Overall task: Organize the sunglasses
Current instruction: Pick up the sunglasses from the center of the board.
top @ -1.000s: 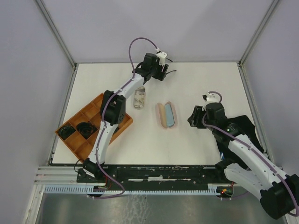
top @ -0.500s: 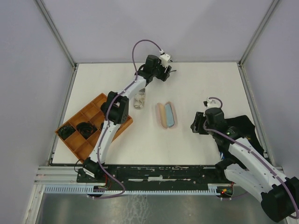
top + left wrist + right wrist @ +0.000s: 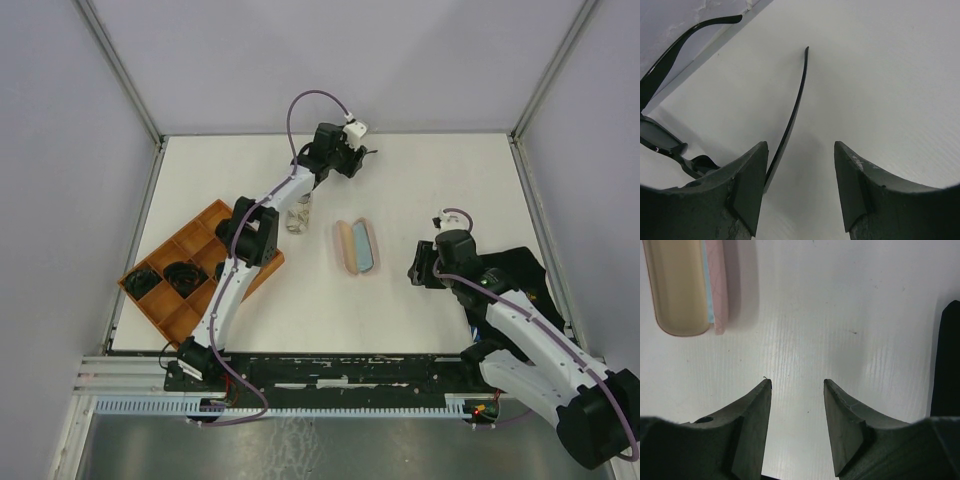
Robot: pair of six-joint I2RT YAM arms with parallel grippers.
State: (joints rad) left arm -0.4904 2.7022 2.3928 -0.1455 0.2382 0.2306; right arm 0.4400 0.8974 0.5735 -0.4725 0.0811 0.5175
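Judging from how things lie, the sorting is partly done: two dark pairs (image 3: 147,281) already sit in near-left compartments of the orange tray (image 3: 193,238) at the left of the counter (image 3: 430,180), while the black-framed sunglasses (image 3: 794,112) are out at the far edge, close to the back wall, unfolded and not yet lifted. The left end effector (image 3: 800,155) hovers right over them with a moderate gap between its fingers. One slim temple arm runs into that gap, close beside one finger, but nothing looks clamped, so this pair probably remains to be gripped and carried to the tray. The right end effector (image 3: 796,390) is parted and empty above bare counter on the right, with the open pink case (image 3: 685,295) lying to its far left. A clear case (image 3: 298,213) stands near the middle; what it contains is too small to tell. Only part of the far pair shows in the left wrist view, where one lens and the bridge are cut off by the fingers. From above, that pair is mostly hidden behind the wrist. A black shape (image 3: 946,360) at the right edge cannot be identified.
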